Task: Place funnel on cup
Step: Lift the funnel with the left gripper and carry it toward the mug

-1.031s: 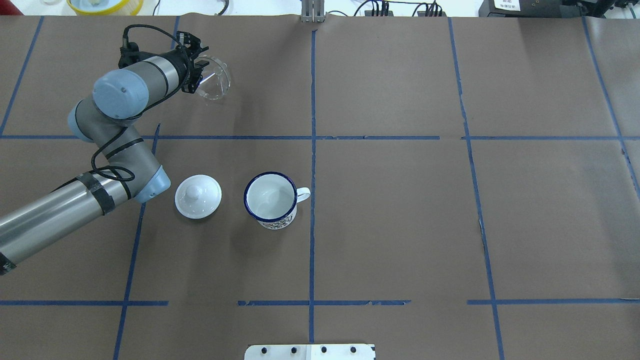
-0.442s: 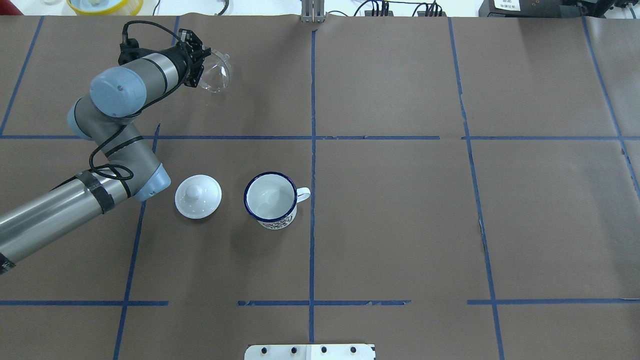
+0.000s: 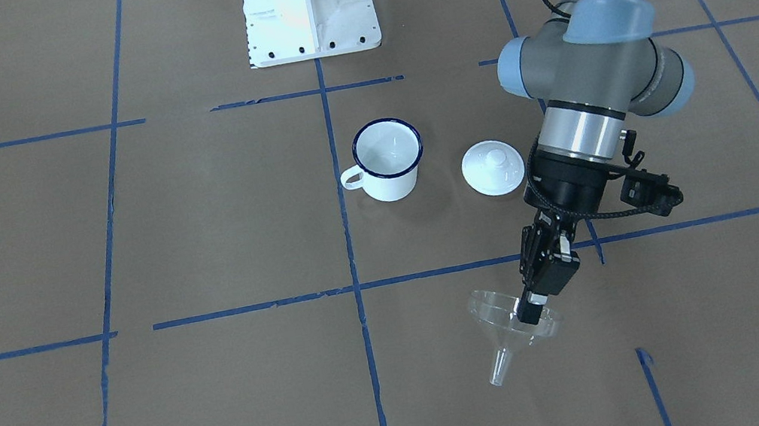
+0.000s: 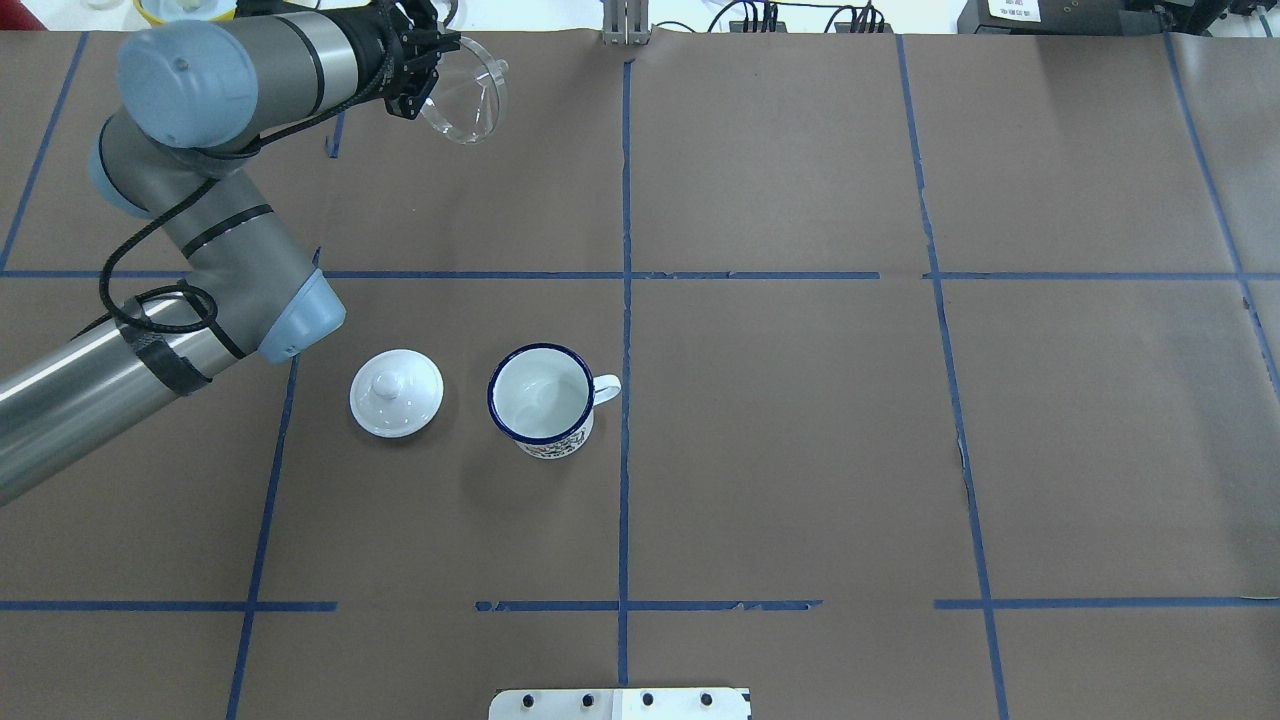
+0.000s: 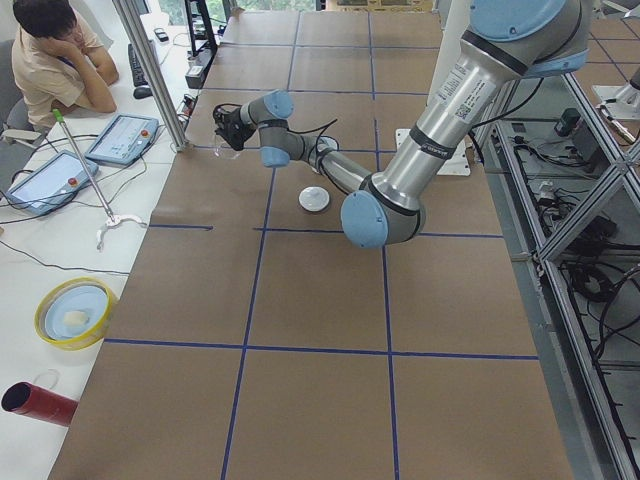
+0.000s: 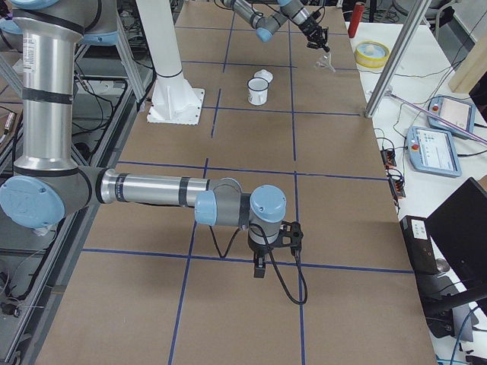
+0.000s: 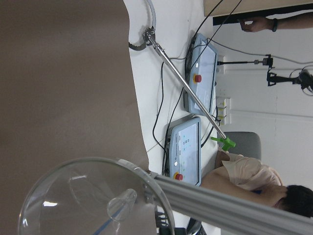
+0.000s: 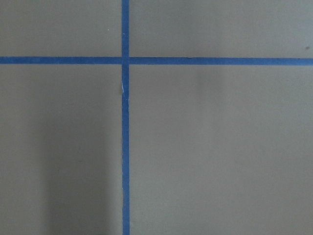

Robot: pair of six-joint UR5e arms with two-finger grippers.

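My left gripper [image 4: 428,70] is shut on the rim of the clear funnel [image 4: 466,92] and holds it in the air over the far left part of the table. In the front view the funnel [image 3: 511,325] hangs under the gripper [image 3: 531,311], spout tilted down. It fills the bottom of the left wrist view [image 7: 93,200]. The cup [image 4: 540,395], white with a dark blue rim, stands upright and empty near the table's middle [image 3: 388,158], well apart from the funnel. My right gripper [image 6: 259,270] shows only in the right side view, low over the table; I cannot tell its state.
A round white lid with a knob [image 4: 396,392] lies just left of the cup, between it and my left arm's elbow [image 4: 290,320]. A white mounting plate [image 4: 620,704] is at the near edge. Operators' tablets and a person [image 5: 60,50] are beyond the far edge.
My left gripper has lifted the funnel higher and carried it toward the far edge and a little to the right. The cup and the lid have not moved.
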